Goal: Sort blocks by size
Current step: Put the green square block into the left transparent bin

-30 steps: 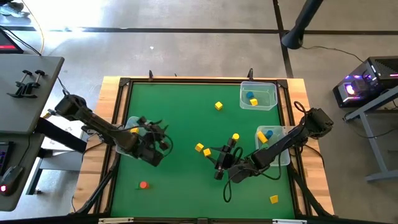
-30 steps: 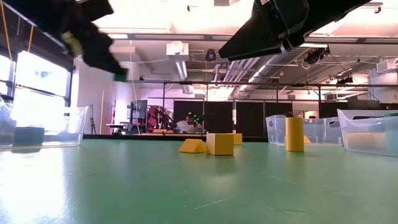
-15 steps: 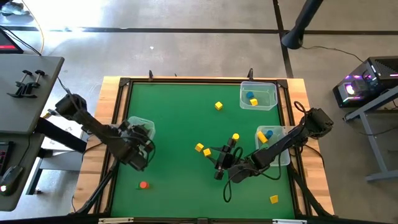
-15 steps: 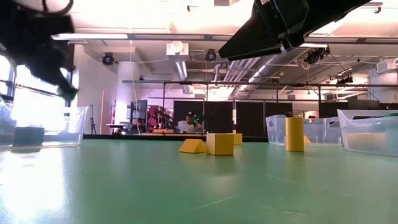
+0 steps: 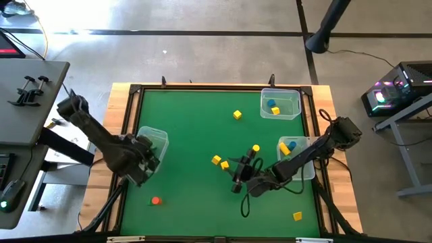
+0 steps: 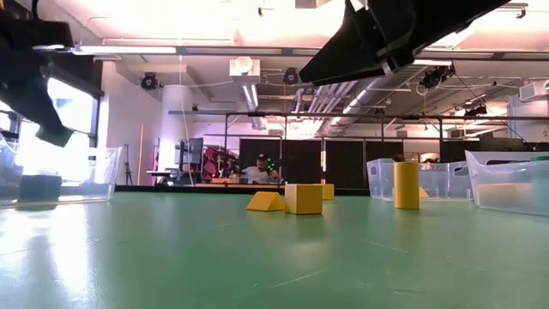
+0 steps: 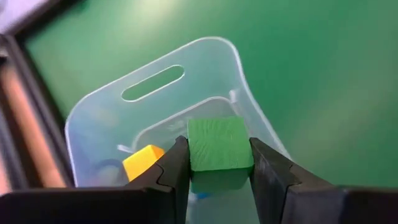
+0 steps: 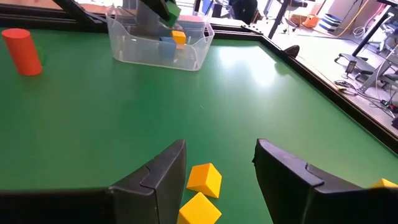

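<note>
The desk [image 5: 202,121] carries a green mat inside a black frame, with three clear bins on it: one at the left edge [image 5: 156,140], one at the far right corner [image 5: 280,103] and one at the right edge [image 5: 297,145]. The left arm reaches over the left bin, and the left claw [image 7: 217,163] is clamped on a green block [image 7: 219,150], one finger against each side face, holding it directly above the bin opening; a yellow block [image 7: 142,163] lies on the bin floor beneath, next to a blue piece that is only partly visible. The right arm extends from the right edge toward the desk centre, where the right claw [image 8: 217,163] hovers low with its fingers spread and nothing between them. Two yellow blocks [image 8: 203,179] lie on the mat just ahead of that gap, touching or nearly touching each other. A yellow cylinder [image 5: 255,148] stands upright near the right claw. A single yellow block [image 5: 237,115] sits apart toward the far side, another yellow block [image 5: 297,216] lies near the front right corner, and an orange-red cylinder [image 5: 156,200] stands near the front left. The far right bin holds a blue block [image 5: 271,103] and a yellow one [image 5: 275,110].
</note>
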### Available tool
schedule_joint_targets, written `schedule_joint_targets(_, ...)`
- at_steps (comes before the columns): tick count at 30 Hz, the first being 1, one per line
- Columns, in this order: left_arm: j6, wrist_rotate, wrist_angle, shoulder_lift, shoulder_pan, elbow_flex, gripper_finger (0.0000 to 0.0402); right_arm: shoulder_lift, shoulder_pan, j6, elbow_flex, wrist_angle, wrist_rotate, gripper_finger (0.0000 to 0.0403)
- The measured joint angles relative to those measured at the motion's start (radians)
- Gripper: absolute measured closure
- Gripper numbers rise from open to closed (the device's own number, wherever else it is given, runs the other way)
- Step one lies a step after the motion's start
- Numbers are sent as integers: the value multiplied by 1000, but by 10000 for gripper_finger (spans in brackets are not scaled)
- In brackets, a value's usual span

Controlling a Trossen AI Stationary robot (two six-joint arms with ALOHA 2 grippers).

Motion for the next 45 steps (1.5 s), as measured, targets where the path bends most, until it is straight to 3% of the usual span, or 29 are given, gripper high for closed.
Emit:
schedule_joint_targets(7,64,42,19,-235,58,0,298,0,-16,5,0,2,-4,221)
schedule_joint_targets(12,120,77,41,-288,117,-1,298,0,-16,5,0,3,-5,221)
schedule_joint_targets(17,145,90,72,-255,144,-2,299,0,-16,12,0,2,-8,221)
schedule_joint_targets(23,193,148,269,-178,103,-3,299,0,-16,12,0,3,-8,221)
schedule_joint_targets(28,59,202,163,-102,67,-4,299,0,-16,12,0,0,-8,221)
schedule_joint_targets(33,-23,216,169,-64,39,-7,299,0,-16,10,0,-4,-8,221)
schedule_joint_targets(45,-77,299,179,23,36,-8,290,0,-16,10,0,-10,-8,221)
